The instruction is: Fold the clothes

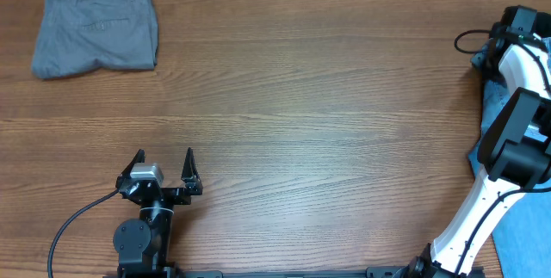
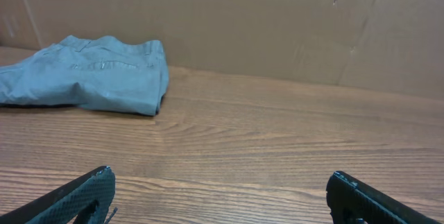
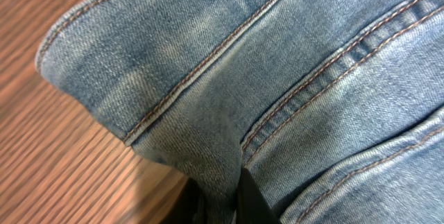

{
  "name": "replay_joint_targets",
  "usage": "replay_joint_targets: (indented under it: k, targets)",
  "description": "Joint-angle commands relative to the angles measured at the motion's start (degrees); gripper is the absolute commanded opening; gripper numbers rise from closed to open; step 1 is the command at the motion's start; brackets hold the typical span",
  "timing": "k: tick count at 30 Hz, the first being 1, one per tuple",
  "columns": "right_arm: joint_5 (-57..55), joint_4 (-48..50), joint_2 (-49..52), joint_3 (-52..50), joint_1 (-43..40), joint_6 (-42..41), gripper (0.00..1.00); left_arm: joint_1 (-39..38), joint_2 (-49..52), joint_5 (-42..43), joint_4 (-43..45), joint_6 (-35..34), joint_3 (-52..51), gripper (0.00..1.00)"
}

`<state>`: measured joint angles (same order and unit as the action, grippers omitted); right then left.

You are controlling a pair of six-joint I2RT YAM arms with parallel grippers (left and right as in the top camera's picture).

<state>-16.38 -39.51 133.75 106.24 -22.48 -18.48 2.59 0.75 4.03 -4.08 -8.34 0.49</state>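
At the far right edge of the tabletop [image 1: 301,114], beneath the right arm, sit the jeans [image 3: 277,64]. Up close they are light blue denim, faded in patches, with raised double seams in tan thread and a thick rolled edge. I'd judge them heavy for cloth and fairly stiff: they will hold a crease but drag and sag if lifted from one spot. Thick seams or the waistband look like the surest places to take hold, since a single layer could slip. The right fingers [image 3: 251,200] are pinched together on a fold of the denim. The left fingers [image 2: 73,197] stand wide apart over bare wood-grain, holding nothing. Far off at the back left corner lie soft grey trousers [image 1: 95,28], folded in a neat block before a cardboard wall [image 2: 277,23].
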Motion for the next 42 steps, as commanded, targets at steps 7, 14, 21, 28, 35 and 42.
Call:
replay_joint_targets:
  k: [7,14,21,28,35,42]
  targets:
    - [21.3,-4.0,-15.1,7.4,9.2,10.7,0.04,-0.5,-0.5,0.4,0.0,0.6,-0.2,1.0]
    - [28.0,-8.1,-15.1,7.4,26.6,15.3,0.04,-0.5,-0.5,0.4,0.0,0.6,-0.2,1.0]
    - [46.8,-10.2,-14.6,7.4,39.3,26.3,0.05,-0.5,-0.5,0.4,0.0,0.6,-0.2,1.0]
    - [42.4,-11.3,-14.9,7.5,39.9,25.6,0.62,-0.5,-0.5,0.4,0.0,0.6,-0.2,1.0]
    - [37.0,-11.6,-15.1,8.2,34.0,16.4,0.63,-0.5,-0.5,0.4,0.0,0.6,-0.2,1.0]
    - [37.0,-12.9,-13.0,6.8,31.7,15.8,0.58,-0.5,-0.5,0.4,0.0,0.6,-0.2,1.0]
